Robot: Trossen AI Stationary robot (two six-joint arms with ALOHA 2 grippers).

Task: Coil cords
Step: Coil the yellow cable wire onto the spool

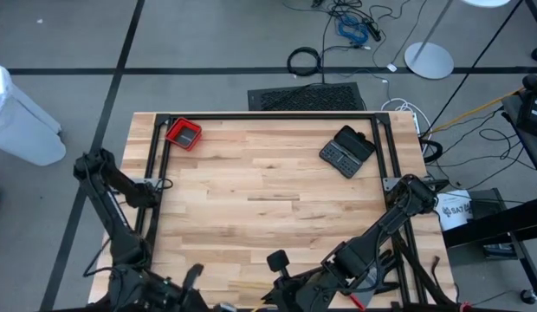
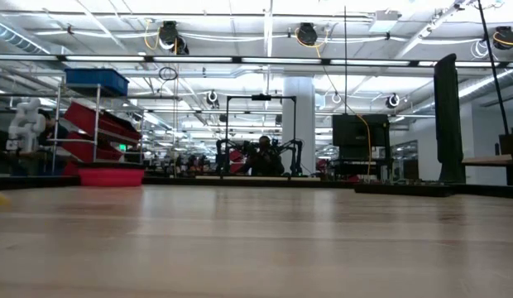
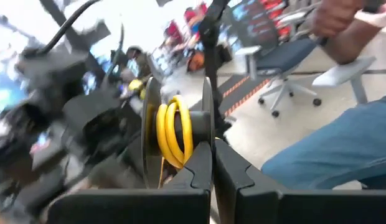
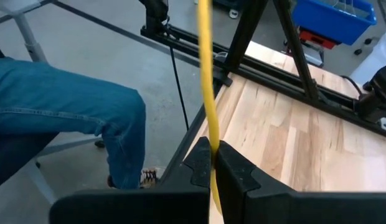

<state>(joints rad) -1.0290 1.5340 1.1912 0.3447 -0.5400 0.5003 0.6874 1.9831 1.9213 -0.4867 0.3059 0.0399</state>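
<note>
Pale wood fills the high view: the table (image 1: pixel 268 195) carries a red tray (image 1: pixel 184 133) at its far left corner and an open black case (image 1: pixel 346 151) toward the far right. Both arms fold down at the near edge of the table, their grippers at the picture's border, and only a thin strand of cord can be made out there.

The low view looks level across the bare wooden top into the room; no arm shows, only a bit of yellow cord at the left edge.

The left wrist view alone shows coils: the yellow cord (image 3: pixel 174 132) is wound in a few glossy loops around a dark shaft between two discs, just beyond the left gripper (image 3: pixel 213 163), whose fingers are pressed together. A person's jeans-clad leg (image 3: pixel 342 146) sits beyond.

In the right wrist view the yellow cord (image 4: pixel 207 81) runs as one thin taut line straight away from the right gripper (image 4: pixel 213 163), which is clenched on it, beside the near edge of the table (image 4: pixel 292 137).
</note>
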